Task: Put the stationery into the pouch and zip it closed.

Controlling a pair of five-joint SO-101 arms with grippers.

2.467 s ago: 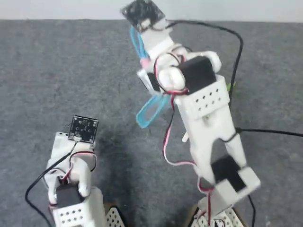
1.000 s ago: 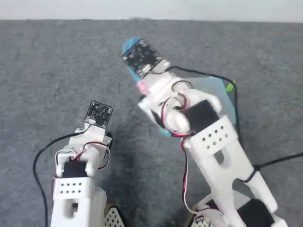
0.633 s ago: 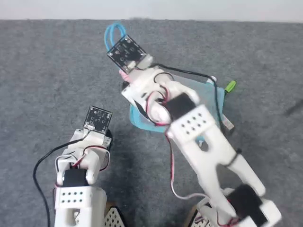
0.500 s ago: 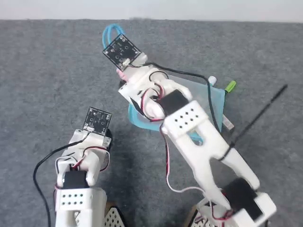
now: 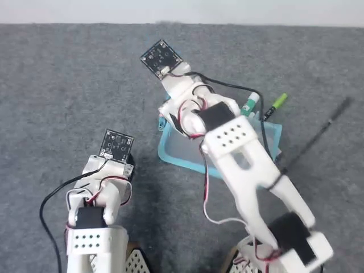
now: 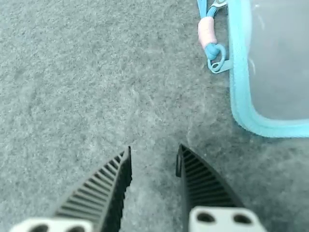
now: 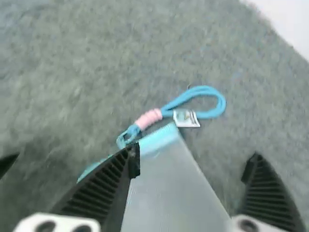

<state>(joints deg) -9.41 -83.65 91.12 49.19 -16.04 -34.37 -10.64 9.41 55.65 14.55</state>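
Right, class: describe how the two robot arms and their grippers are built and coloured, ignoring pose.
The left arm and right arm are white plastic shells with black motor blocks, rows of round holes, and red, white and black wires. Each wrist carries a small black square circuit board. The left gripper and right gripper have black, ribbed, tapering fingers on white mounts.

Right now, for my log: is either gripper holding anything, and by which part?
Nothing held: left gripper and right gripper both open, right over the pouch.
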